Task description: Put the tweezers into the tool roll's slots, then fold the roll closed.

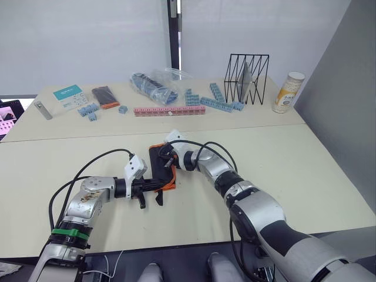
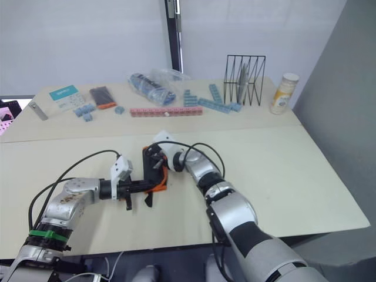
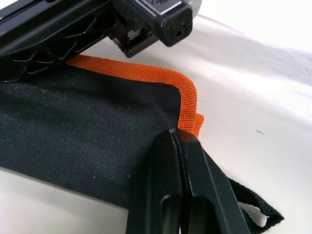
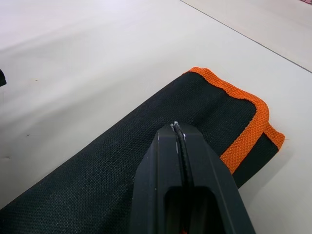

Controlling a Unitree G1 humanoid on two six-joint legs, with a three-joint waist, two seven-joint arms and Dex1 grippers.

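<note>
The tool roll (image 1: 158, 171) lies folded shut in the middle of the near table, black fabric with orange piping (image 3: 146, 73). My left gripper (image 3: 176, 134) is shut on its near orange corner, and a thin black cord (image 3: 253, 202) trails beside the fingers. From the right side, my right gripper (image 4: 176, 126) is shut, its tips resting on the roll's black outer face (image 4: 97, 161). The tweezers and the slots are hidden from view.
On the far table lie a pink brick row (image 1: 169, 110), blue bricks (image 1: 220, 104), a plastic bag (image 1: 155, 85), a black wire rack (image 1: 247, 79), a canister (image 1: 288, 92), a grey metal bar (image 1: 42, 109) and a small black-and-orange item (image 1: 106, 97).
</note>
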